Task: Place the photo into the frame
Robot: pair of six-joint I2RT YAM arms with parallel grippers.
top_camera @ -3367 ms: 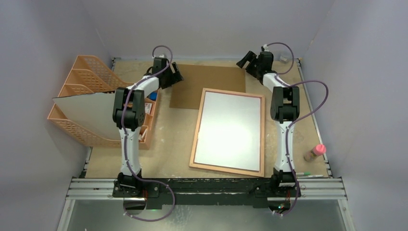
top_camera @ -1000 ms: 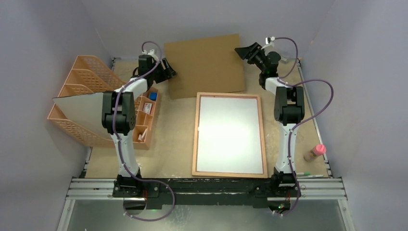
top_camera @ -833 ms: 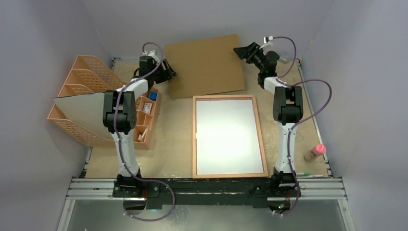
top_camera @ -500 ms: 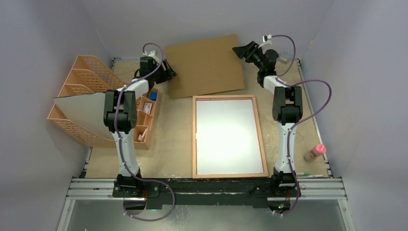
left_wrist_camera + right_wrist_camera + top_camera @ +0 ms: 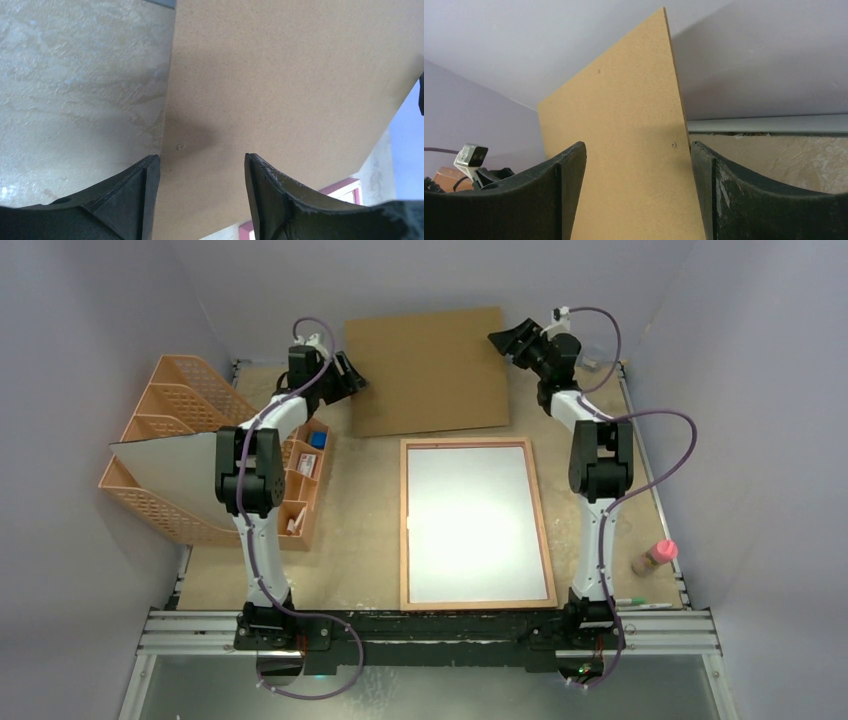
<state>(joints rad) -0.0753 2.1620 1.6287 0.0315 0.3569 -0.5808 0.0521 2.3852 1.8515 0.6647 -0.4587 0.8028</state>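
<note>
top external view: a pale beige table (image 5: 360, 540), mottled and scuffed, sits inside plain lilac-grey walls (image 5: 450, 280), with a metal rail (image 5: 440, 632) across the near edge where the arms are bolted. the frame (image 5: 404, 530) lies flat in the middle of the table, tan rim up, its long side running away from the bases. the photo (image 5: 470, 520) lies inside it, plain white side up, filling the opening. just beyond the frame's far end a brown backing board (image 5: 430, 370) stands tilted, its top edge up against the back wall; whether it leans on the wall i cannot tell. the left gripper (image 5: 350, 378) is at the board's left edge and the right gripper (image 5: 503, 340) at its upper right corner.

in the left wrist view the left gripper (image 5: 200, 159) has its fingers part shut with the board's edge between them, likely held. the board (image 5: 300, 90) and its left edge show through the gap, and a pink corner of the frame (image 5: 342, 186) shows below. in the right wrist view the right gripper (image 5: 638, 147) is likewise part shut, with the board (image 5: 624, 150) rising between the fingers against the wall.

at the left of the table stand orange mesh file racks (image 5: 180, 400) holding a greyish-white sheet (image 5: 175, 475), with a small organiser (image 5: 305, 485) beside them. a pink-capped bottle (image 5: 655, 556) sits near the right edge.
</note>
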